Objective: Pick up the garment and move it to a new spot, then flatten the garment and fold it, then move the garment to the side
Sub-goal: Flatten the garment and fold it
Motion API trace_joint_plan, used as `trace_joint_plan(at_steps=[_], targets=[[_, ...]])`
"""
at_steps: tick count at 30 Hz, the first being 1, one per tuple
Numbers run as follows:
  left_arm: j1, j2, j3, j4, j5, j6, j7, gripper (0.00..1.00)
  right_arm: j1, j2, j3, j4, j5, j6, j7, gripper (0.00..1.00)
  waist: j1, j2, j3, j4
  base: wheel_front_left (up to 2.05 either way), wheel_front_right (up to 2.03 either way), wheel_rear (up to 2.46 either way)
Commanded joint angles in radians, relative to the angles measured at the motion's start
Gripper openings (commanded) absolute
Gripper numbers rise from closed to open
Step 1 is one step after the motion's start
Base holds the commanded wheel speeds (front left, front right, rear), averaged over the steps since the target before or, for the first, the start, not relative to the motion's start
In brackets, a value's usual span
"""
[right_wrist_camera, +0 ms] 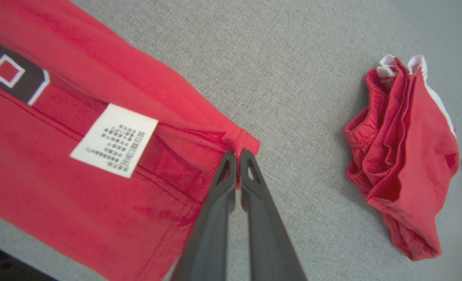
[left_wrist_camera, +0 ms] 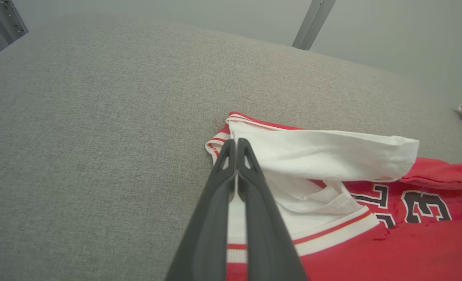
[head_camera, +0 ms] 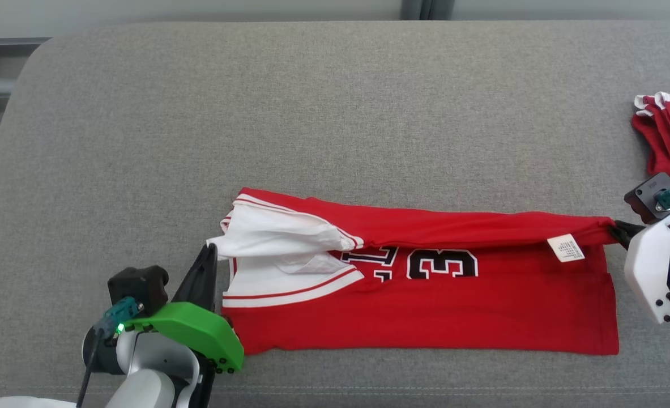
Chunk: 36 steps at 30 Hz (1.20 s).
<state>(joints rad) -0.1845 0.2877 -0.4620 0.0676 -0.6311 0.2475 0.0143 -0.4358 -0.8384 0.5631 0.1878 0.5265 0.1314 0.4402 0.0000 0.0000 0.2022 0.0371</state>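
Head view has the red jersey (head_camera: 425, 306) stretched sideways across the grey cushion (head_camera: 312, 113) — left gripper (head_camera: 212, 249) pinched shut on its white sleeve end, right gripper (head_camera: 619, 229) pinched on the folded hem corner — so the fold edge runs straight between the two.

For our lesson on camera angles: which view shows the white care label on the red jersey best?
The right wrist view: the care label is large, with its print lines visible. The head view shows it as a small white tag; the left wrist view faces the collar end of the jersey.
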Motion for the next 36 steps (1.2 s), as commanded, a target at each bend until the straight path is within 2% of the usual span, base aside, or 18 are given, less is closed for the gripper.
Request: trace_joint_plan(at_steps=[1,10,11,12,18,19,20,21,30,33,36], targets=[[0.022,0.009,-0.002,-0.005,-0.003,0.007,0.005,0.00,0.010,-0.016,0.011,-0.003,0.001,-0.002,0.008,0.00,0.0000,0.0000,-0.007,0.006,0.00,0.00,0.00],[0.081,0.004,-0.025,0.001,-0.010,0.029,0.025,0.00,-0.020,-0.094,0.141,-0.026,0.018,-0.002,0.059,0.00,0.0000,0.0000,-0.024,0.016,0.00,0.00,0.00],[0.084,0.004,-0.025,0.003,-0.011,0.032,0.025,0.00,-0.022,-0.097,0.153,-0.024,0.024,-0.002,0.067,0.08,0.0000,0.0000,-0.026,0.016,0.00,0.00,0.00],[0.089,0.007,-0.029,0.008,-0.011,0.034,0.031,0.00,-0.025,-0.100,0.161,-0.019,0.028,-0.002,0.076,1.00,0.0000,0.0000,-0.027,0.015,0.00,0.00,0.00],[0.103,0.012,-0.052,0.043,-0.003,0.033,0.052,0.00,-0.043,-0.076,0.155,0.003,0.061,-0.002,0.068,1.00,0.0000,0.0000,-0.034,0.013,0.00,0.00,0.00],[0.101,0.027,-0.071,0.065,0.019,0.039,0.064,0.31,-0.035,-0.067,0.147,0.011,0.070,-0.002,0.065,1.00,0.0000,0.0000,-0.038,0.014,0.00,0.00,0.00],[0.101,0.027,-0.071,0.065,0.019,0.039,0.064,0.31,-0.035,-0.067,0.147,0.011,0.070,-0.002,0.065,1.00,0.0000,0.0000,-0.038,0.014,0.00,0.00,0.00],[0.099,0.029,-0.072,0.072,0.028,0.042,0.059,0.98,-0.031,-0.061,0.139,0.012,0.077,-0.002,0.058,1.00,0.0000,0.0000,-0.041,0.014,0.00,0.00,0.00],[0.121,0.042,-0.086,0.142,0.024,0.040,0.072,1.00,0.008,-0.013,0.024,0.038,0.028,-0.002,-0.035,1.00,0.0000,0.0000,-0.074,0.010,0.00,0.00,0.00],[0.129,0.047,-0.075,0.143,0.020,0.041,0.050,1.00,0.025,0.042,-0.047,0.050,-0.001,-0.002,-0.089,1.00,0.0000,0.0000,-0.090,0.010,0.00,0.00,0.00],[0.123,0.060,-0.063,0.133,0.046,0.039,-0.018,1.00,0.064,0.122,-0.141,0.070,-0.025,-0.002,-0.153,1.00,0.0000,0.0000,-0.108,0.014,0.00,0.00,0.00]])
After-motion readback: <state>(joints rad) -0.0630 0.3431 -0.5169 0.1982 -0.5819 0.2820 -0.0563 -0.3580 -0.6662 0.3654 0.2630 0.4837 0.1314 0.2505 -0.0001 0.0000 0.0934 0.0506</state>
